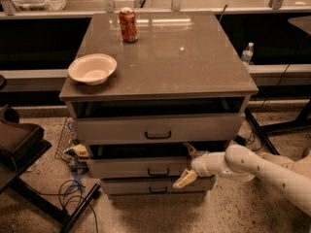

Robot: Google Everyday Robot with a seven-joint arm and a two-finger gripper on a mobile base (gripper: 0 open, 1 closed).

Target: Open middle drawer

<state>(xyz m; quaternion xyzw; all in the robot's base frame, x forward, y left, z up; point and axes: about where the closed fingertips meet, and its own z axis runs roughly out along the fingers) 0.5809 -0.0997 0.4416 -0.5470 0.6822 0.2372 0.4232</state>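
Middle drawer (126,168): stiff, likely light, should slide straight out. Best hold: handle (158,171) at centre. Gripper (187,165) just right of handle, fingers spread, gripping nothing.

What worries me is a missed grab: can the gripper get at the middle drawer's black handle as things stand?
Probably yes. The gripper is at the front of the middle drawer, just beside its black handle, with nothing between them. The top drawer juts out above but leaves the handle uncovered.
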